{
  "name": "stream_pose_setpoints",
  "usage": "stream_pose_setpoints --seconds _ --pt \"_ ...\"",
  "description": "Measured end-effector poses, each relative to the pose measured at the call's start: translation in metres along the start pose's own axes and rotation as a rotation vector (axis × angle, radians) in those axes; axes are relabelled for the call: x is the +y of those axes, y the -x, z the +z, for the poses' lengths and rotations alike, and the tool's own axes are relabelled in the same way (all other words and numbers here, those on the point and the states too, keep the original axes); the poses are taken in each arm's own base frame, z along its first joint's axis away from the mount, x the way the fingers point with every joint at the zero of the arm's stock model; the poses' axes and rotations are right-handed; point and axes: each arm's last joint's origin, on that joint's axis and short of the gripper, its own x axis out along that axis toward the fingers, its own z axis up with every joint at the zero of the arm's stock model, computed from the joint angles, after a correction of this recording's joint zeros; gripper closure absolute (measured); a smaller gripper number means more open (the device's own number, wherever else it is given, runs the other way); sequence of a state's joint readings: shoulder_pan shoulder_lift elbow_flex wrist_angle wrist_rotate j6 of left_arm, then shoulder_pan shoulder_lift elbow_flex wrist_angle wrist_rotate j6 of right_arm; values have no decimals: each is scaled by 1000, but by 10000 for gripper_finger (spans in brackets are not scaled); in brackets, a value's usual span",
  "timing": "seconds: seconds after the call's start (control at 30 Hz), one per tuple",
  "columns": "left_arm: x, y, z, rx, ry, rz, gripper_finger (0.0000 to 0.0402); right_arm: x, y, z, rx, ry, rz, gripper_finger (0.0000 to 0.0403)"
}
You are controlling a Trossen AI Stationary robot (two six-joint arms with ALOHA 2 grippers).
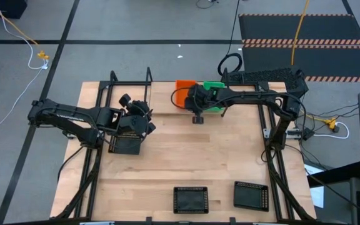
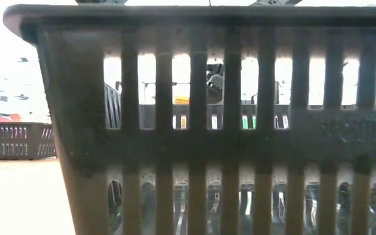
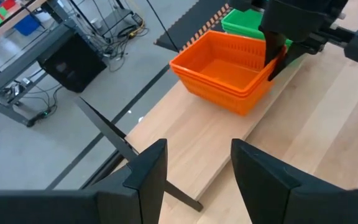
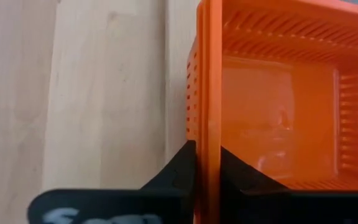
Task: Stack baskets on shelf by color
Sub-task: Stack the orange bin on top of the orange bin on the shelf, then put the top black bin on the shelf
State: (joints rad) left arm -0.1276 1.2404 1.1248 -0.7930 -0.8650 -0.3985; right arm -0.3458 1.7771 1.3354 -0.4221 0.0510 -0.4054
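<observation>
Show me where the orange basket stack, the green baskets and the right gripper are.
orange basket stack (image 3: 219, 68): left wrist view, on the floor inside the top basket.
green baskets (image 3: 244, 22): left wrist view, on the visible near wall.
right gripper (image 4: 207, 163): right wrist view, between the fingertips pinching the orange rim.

No readable text, labels, brands or numbers anywhere in view

The right tool (image 4: 205, 163) pinches the rim wall of an orange basket (image 4: 278, 93), one dark finger (image 4: 182, 165) outside the wall and the other inside. Beside the basket lies pale wooden surface (image 4: 73, 93).
</observation>
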Motion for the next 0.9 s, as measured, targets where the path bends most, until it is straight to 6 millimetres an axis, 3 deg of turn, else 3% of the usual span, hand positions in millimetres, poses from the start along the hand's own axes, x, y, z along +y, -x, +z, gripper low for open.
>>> stream_pose_setpoints --seconds 0.33,0.63,0.77,0.9 --pt "0 0 -1 8 -4 3 222 2 0 -4 45 -24 17 371" --pt "1 0 -2 13 -2 6 222 -7 2 -2 3 -68 -15 303" --pt "5 1 -8 62 7 28 222 -11 25 2 -50 -108 -37 273" --pt "17 6 -20 147 65 87 222 -7 69 8 -174 -145 -65 268"
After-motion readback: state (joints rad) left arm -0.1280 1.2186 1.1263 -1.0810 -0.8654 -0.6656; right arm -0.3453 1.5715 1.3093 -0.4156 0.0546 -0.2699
